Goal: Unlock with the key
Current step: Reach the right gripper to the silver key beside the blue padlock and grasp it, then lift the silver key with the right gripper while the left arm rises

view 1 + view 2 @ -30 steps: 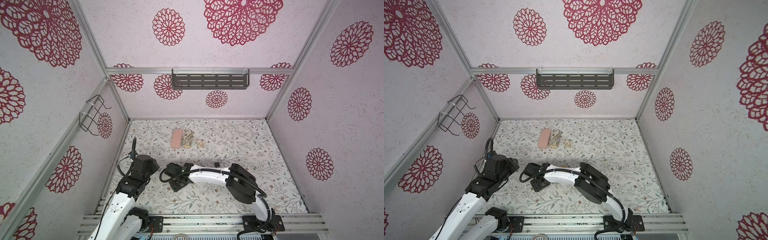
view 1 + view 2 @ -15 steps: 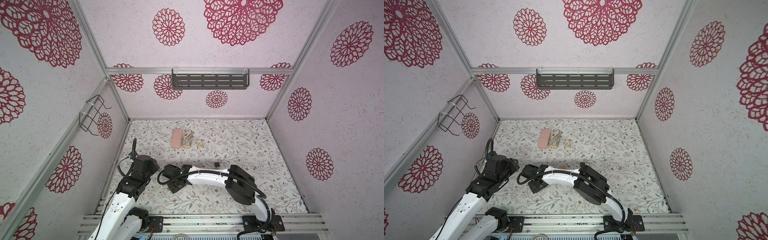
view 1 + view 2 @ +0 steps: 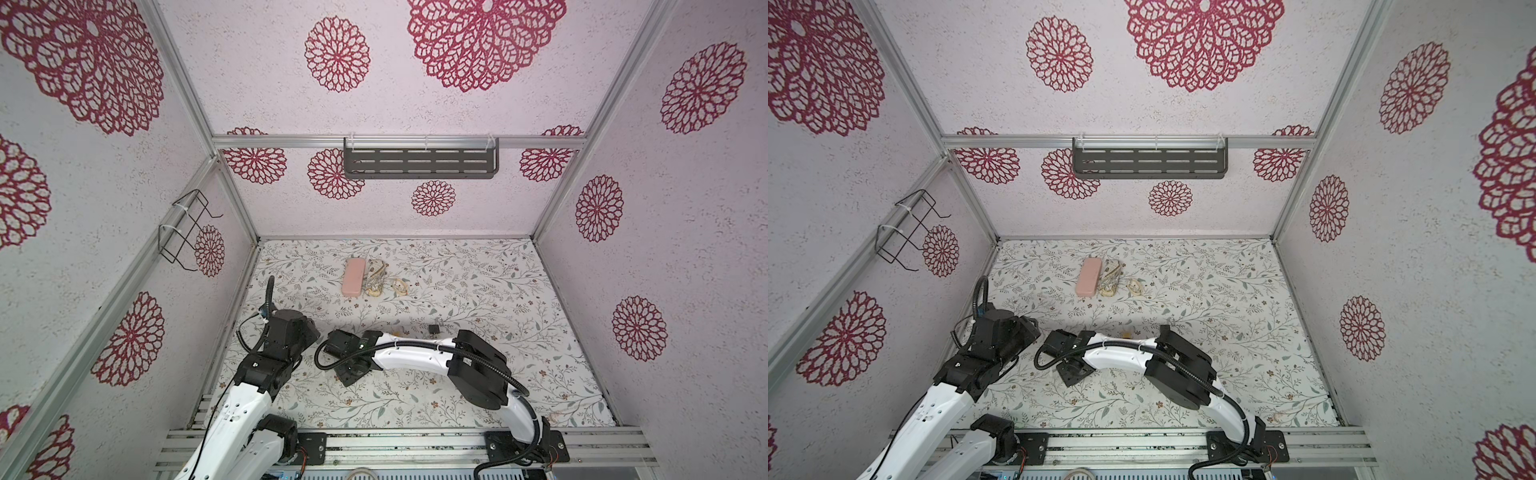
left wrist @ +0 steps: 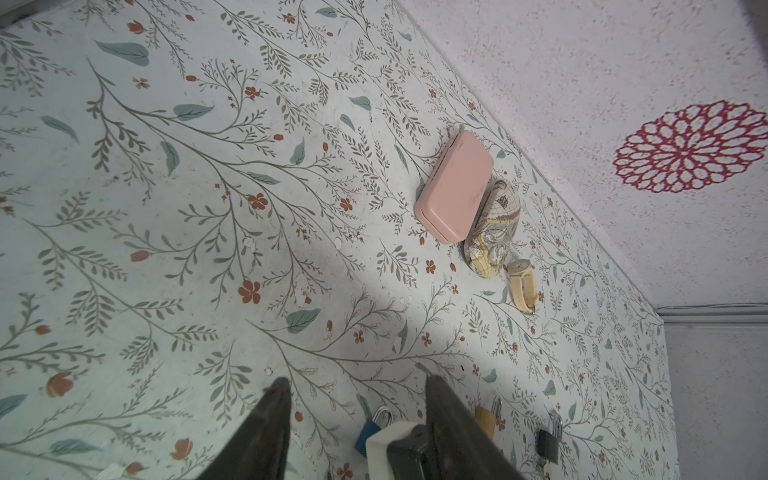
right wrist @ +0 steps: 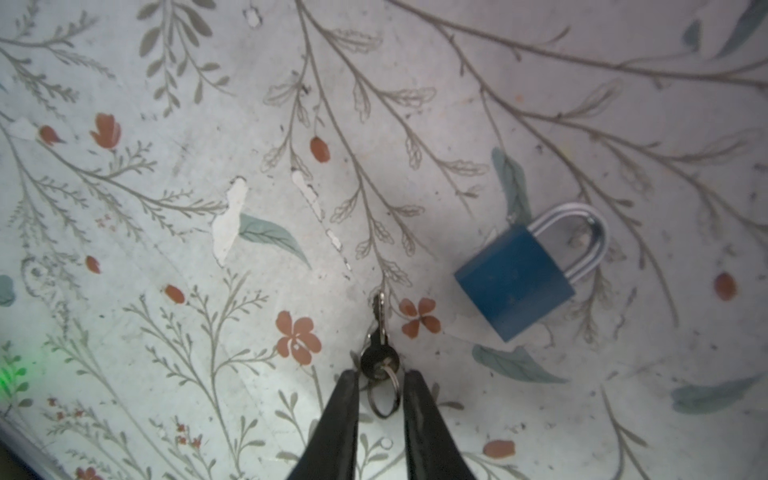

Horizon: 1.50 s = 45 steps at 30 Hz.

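Your right fingers stand narrowly apart astride the key on the bench, beside the blue padlock; your left fingers hang spread, empty.

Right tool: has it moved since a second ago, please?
Yes: in a top view, the right tool shifted slightly left, judged against the pink case.

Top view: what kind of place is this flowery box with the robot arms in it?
Probably a robot test booth, not a real room. The flowered walls sit in a bare metal frame, and the left arm and right arm are fixed to a rail at the front.
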Each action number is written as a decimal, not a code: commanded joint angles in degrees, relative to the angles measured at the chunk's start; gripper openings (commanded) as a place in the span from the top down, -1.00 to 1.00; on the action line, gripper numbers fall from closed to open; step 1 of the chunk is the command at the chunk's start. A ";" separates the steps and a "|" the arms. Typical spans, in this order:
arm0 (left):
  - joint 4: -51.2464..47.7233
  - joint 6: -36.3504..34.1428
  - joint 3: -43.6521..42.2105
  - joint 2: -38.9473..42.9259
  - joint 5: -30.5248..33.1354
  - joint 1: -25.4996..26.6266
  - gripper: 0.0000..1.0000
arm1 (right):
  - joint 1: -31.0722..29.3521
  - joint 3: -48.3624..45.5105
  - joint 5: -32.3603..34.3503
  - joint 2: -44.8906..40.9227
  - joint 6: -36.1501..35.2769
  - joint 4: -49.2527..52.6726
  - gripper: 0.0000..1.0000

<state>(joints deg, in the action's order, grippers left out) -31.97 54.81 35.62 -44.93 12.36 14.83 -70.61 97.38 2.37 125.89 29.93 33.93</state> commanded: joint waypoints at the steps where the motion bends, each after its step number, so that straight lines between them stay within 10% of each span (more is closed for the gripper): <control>1: 1.60 1.09 -0.64 -0.17 -0.53 -0.65 -0.08 | 0.14 1.32 2.61 0.94 -1.17 0.70 0.62; 30: 2.97 4.87 -0.42 2.30 -6.89 -0.53 -0.11 | 3.70 -20.68 3.65 -18.62 -3.12 -20.93 1.00; 45: 22.63 1.41 -2.58 -2.69 -16.72 8.39 -0.10 | 10.01 -33.25 -1.58 -34.89 -1.07 -30.96 1.00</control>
<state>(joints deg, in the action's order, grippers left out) -16.97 57.23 33.69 -46.39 -2.26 21.28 -61.56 65.17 2.17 94.56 28.10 6.50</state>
